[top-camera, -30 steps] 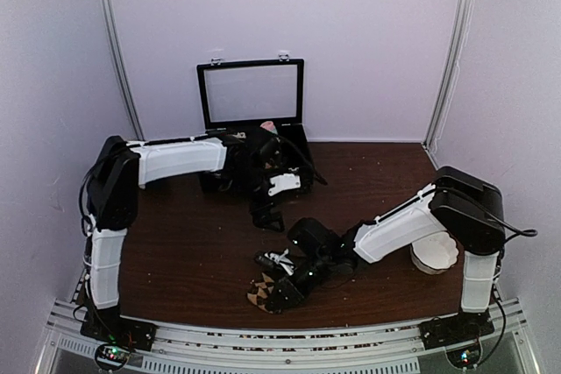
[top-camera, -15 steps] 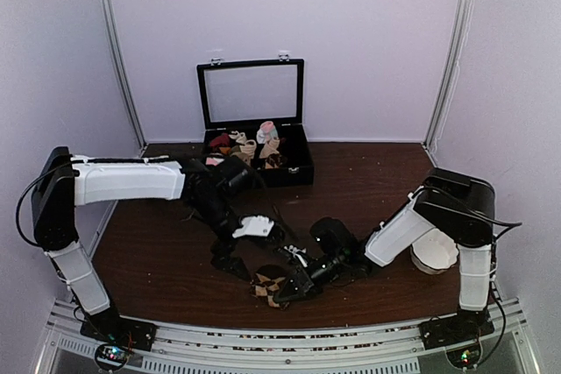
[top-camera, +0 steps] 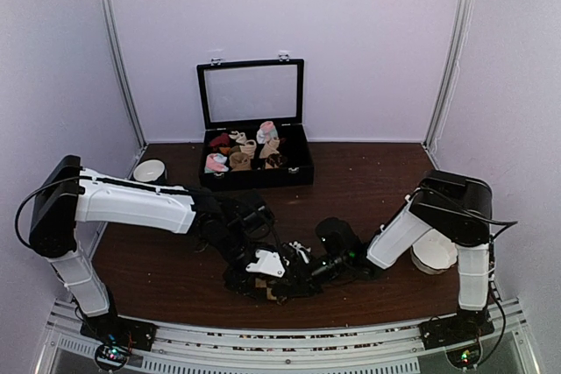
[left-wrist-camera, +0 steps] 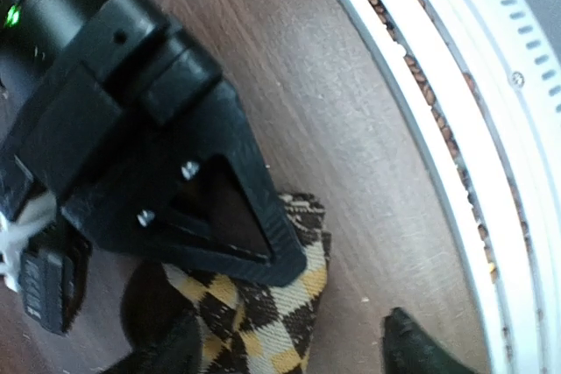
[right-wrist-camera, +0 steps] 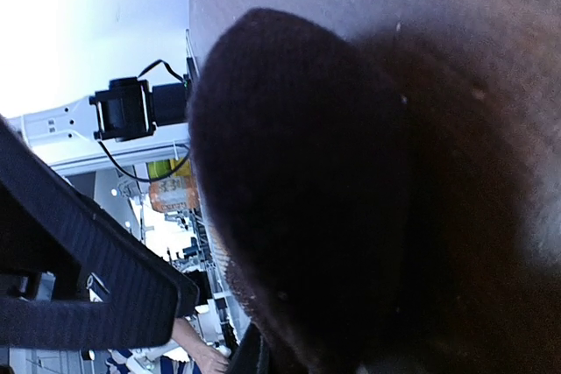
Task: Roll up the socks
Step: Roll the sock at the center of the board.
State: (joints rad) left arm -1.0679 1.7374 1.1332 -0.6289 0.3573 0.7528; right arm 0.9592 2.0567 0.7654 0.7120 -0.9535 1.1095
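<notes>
The socks (top-camera: 261, 287), dark brown with a tan argyle pattern, lie bunched near the table's front edge. My right gripper (top-camera: 294, 275) is low over them and shut on the socks; its black triangular finger (left-wrist-camera: 219, 225) presses on the patterned fabric (left-wrist-camera: 263, 321). Dark sock fabric (right-wrist-camera: 298, 181) fills the middle of the right wrist view. My left gripper (left-wrist-camera: 289, 352) hangs open over the same bundle, one fingertip (left-wrist-camera: 412, 348) on bare wood to the right, the other at the sock's left side.
A black case (top-camera: 298, 164) with its lid up stands at the back and holds several small sock rolls. A white bowl (top-camera: 150, 170) sits at the far left, another (top-camera: 436, 256) by the right arm. The metal front rail (left-wrist-camera: 456, 129) runs close beside the socks.
My left arm has swung from the case at the back down to the front and now straddles the socks beside the right gripper. Its jaws have narrowed a little. The right gripper kept its hold.
</notes>
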